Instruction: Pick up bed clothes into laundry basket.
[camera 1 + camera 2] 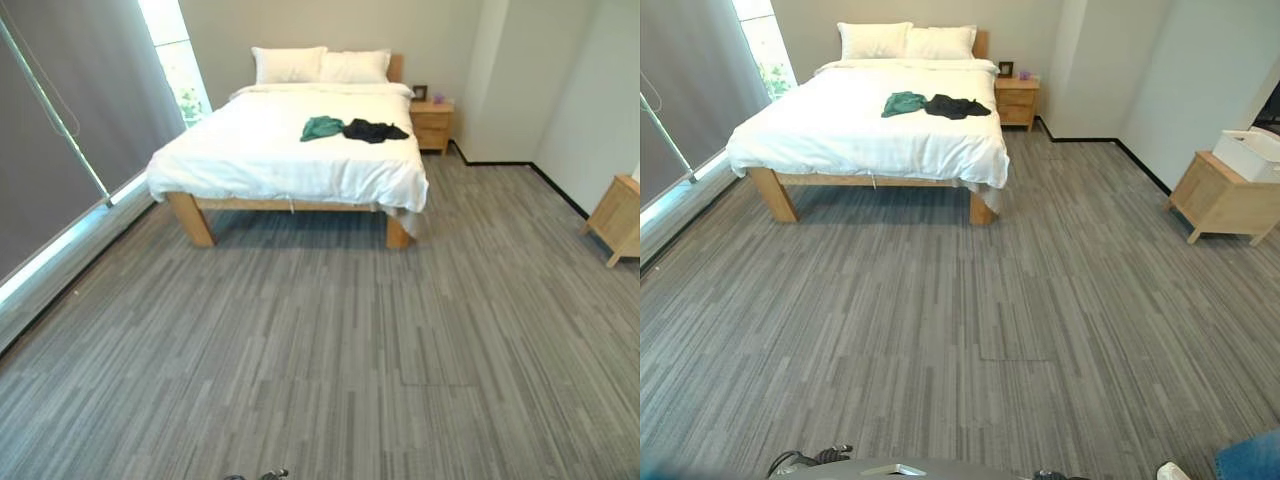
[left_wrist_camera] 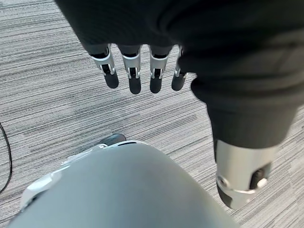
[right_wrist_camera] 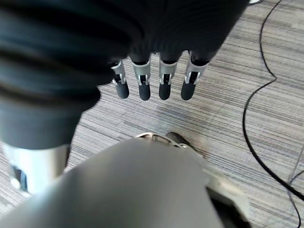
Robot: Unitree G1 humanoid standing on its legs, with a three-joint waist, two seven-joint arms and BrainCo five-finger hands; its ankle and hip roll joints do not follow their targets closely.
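While we stand well back on the grey carpet, the bed lies far ahead against the back wall, its white cover smooth and two pillows at its head. On the cover, toward the side nearer the nightstand, we see a green garment and a black garment lying crumpled, touching each other, green on the left. A window lights the wall to our left. Against the right wall stands a low wooden cabinet with a white basket on top of it, well apart from the bed. Our left hand hangs above the carpet with fingers straight and spread, empty. Our right hand hangs likewise, fingers straight, holding nothing. A person's blue trouser leg and shoe show at the near right.
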